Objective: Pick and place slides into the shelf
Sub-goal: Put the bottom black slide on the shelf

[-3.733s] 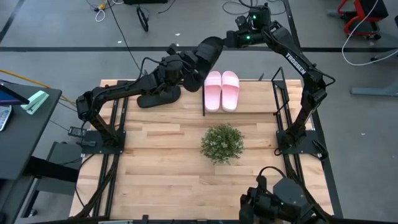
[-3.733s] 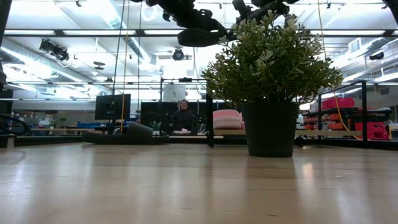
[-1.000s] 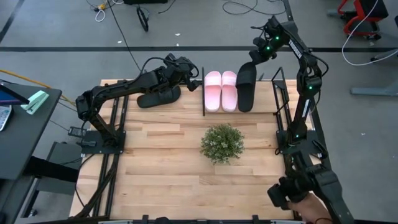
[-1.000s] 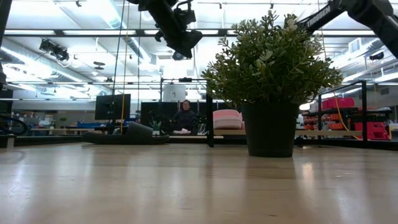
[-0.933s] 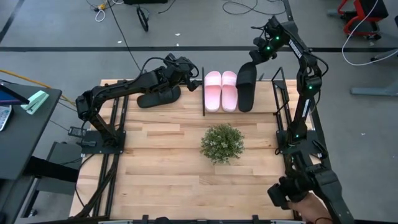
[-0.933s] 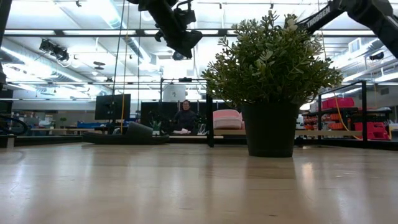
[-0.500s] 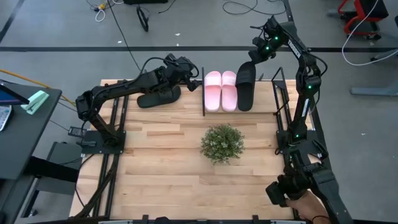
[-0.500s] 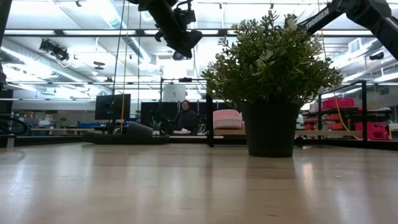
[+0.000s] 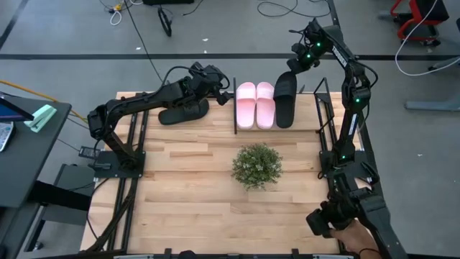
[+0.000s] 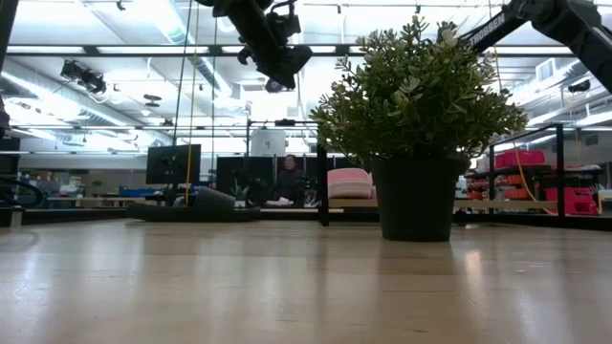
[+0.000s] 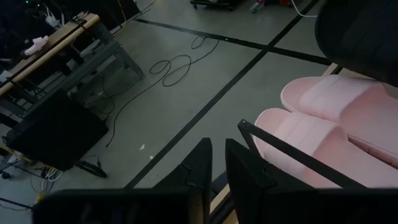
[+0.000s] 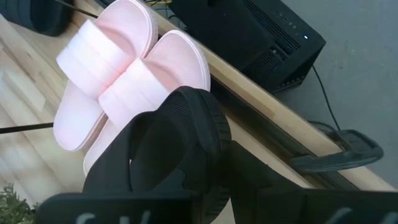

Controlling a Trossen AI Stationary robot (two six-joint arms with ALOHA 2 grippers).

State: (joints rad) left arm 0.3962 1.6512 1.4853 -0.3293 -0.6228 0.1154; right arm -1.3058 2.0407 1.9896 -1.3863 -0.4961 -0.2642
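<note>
- Slides: two pink ones are lying side by side in the shelf, leaving room alongside.
- Right hand is clamped on one black slide's toe end, lowering it beside the pink pair.
- Second black slide is waiting on the tabletop.
- Left hand, fingers together, is hovering empty.
- One plant.

Crowded rear edge, open front on the wooden surface
A potted plant stands mid-surface before the shelf; two pink slides and a black slide fill its left portion, leaving its right end free.
</note>
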